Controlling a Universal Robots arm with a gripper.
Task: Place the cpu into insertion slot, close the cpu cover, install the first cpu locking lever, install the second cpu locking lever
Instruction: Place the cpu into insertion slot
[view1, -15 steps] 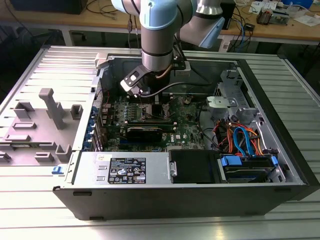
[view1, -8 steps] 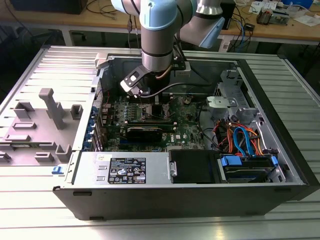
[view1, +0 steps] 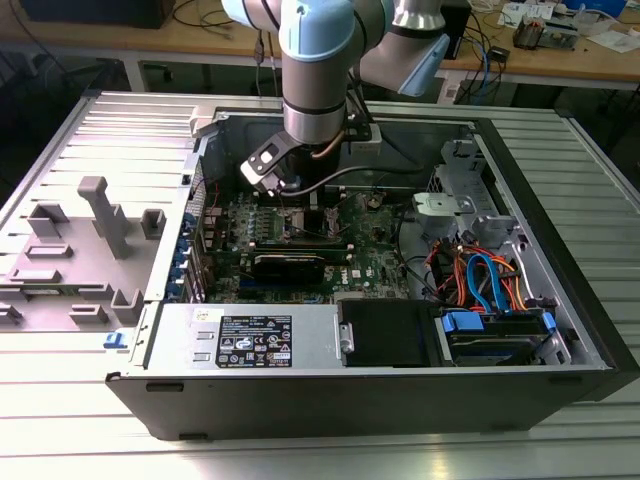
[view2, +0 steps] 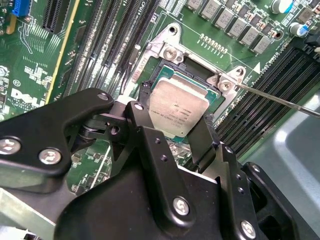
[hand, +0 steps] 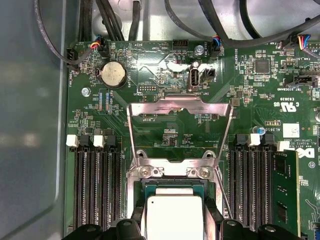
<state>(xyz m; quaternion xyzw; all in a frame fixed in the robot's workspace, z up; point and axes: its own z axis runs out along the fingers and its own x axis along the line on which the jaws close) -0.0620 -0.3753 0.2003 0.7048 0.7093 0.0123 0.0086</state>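
The cpu (view2: 177, 107), a silver-grey square chip, sits at the insertion slot (view2: 192, 71), whose dark frame and silver rim show around it among green board parts. My gripper (view2: 175, 117) is shut on the cpu, one black finger against each of two opposite edges. I cannot tell whether the chip is fully seated. In the first wrist view the cpu (hand: 175, 215) lies between the fingertips (hand: 137, 214), and the cpu cover (hand: 180, 106) stands swung open beyond the slot. A thin locking lever (view2: 280, 100) sticks out free beside the socket. In the exterior view the gripper (view1: 300, 195) is low inside the case.
Long black memory slots (hand: 97, 190) run along both sides of the socket. A round coin battery (hand: 113, 75) and black cables (hand: 50, 45) lie past the cover. The open computer case (view1: 330, 400) holds a power supply (view1: 250, 340) and coloured drive cables (view1: 480, 280).
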